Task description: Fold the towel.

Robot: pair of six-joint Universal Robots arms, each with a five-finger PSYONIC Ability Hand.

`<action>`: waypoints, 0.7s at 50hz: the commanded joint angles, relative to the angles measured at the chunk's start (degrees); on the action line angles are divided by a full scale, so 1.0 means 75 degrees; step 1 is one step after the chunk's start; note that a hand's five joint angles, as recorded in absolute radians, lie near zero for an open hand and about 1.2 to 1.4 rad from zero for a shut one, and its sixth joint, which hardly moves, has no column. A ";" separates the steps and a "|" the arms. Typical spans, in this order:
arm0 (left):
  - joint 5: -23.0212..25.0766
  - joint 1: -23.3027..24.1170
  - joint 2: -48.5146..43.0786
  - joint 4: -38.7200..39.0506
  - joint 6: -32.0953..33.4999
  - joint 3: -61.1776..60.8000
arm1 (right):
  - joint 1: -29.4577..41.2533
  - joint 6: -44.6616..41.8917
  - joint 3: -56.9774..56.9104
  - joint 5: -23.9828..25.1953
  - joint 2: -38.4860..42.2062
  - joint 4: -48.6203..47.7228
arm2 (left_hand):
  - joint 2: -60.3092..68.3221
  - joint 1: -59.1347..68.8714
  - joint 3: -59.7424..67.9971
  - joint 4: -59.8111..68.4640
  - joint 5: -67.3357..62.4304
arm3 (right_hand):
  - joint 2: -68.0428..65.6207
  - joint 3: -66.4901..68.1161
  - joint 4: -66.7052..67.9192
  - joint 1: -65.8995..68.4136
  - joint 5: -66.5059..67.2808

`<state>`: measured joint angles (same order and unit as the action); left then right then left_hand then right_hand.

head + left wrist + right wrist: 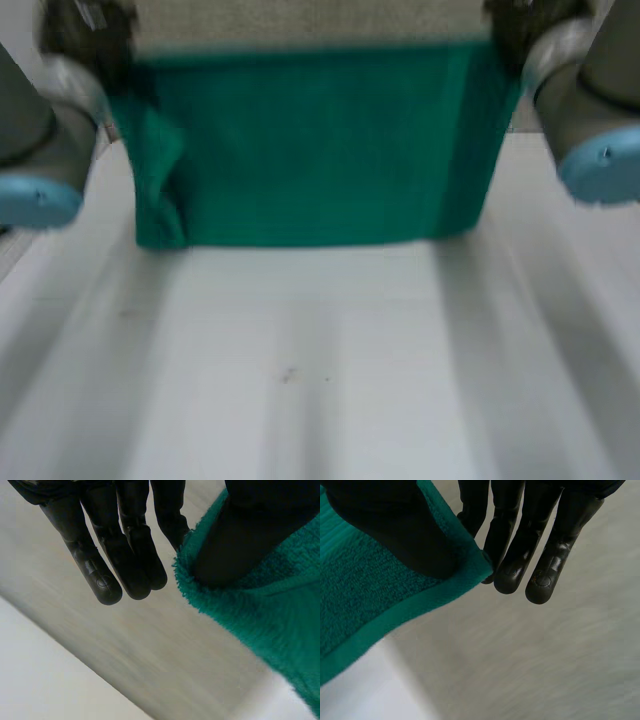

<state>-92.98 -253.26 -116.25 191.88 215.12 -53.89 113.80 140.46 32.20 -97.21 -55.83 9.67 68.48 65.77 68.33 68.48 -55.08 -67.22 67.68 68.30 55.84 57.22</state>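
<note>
A green towel hangs stretched between my two hands above the white table, its lower edge near the table top. My left hand holds the towel's upper left corner; in the left wrist view the thumb presses the towel against a finger, the other fingers straight beside it. My right hand holds the upper right corner; in the right wrist view its thumb pins the towel's hemmed corner against the fingers. The left side of the towel is bunched.
Beyond the table's far edge stands a beige wall. The grey arms with light-blue caps flank the towel on both sides.
</note>
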 commanded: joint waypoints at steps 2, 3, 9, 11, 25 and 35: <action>0.0209 0.0007 0.1273 0.1502 -0.0205 -0.0723 | -0.0068 0.0490 0.1408 0.0187 -0.1869 -0.1992 | 0.1536 0.1897 0.1556 0.1536 -0.1990 | -0.1704 0.1642 0.1560 0.3221 0.1704; 0.0256 -0.0017 0.1297 0.1313 -0.0252 -0.0829 | -0.0068 0.0491 0.1680 0.0257 -0.1988 -0.2004 | 0.1536 0.1897 0.1556 0.1536 -0.1990 | -0.1704 0.1642 0.1560 0.3221 0.1704; 0.0561 -0.0368 0.1531 0.0199 -0.0908 -0.1953 | 0.0002 0.0514 0.3098 0.0434 -0.2200 -0.1993 | 0.1536 0.1897 0.1556 0.1536 -0.1990 | -0.1704 0.1642 0.1560 0.3221 0.1704; 0.0713 -0.0603 0.1660 -0.0001 -0.1096 -0.2586 | -0.0010 0.0526 0.3837 0.0469 -0.2270 -0.1992 | 0.1536 0.1897 0.1556 0.1536 -0.1990 | -0.1704 0.1642 0.1560 0.3221 0.1704; 0.1335 -0.0767 0.0783 0.0361 -0.1108 -0.5376 | -0.0103 0.0782 0.7188 0.0737 -0.1606 -0.2074 | 0.1536 0.1897 0.1556 0.1536 -0.1990 | -0.1704 0.1642 0.1560 0.3221 0.1704; 0.1347 -0.0685 -0.0133 0.0420 -0.1108 -0.6068 | -0.0220 0.1170 0.7893 0.0891 -0.1227 -0.2180 | -0.2712 -0.2352 -0.2692 -0.2712 0.2259 | -0.1704 0.1642 0.1560 0.3221 0.1704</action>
<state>-82.83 -258.92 -114.87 195.05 206.80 -97.56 112.97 147.73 88.83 -91.18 -65.82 -6.07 63.61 61.46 63.51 63.57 -52.17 -67.22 67.93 68.31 55.84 57.39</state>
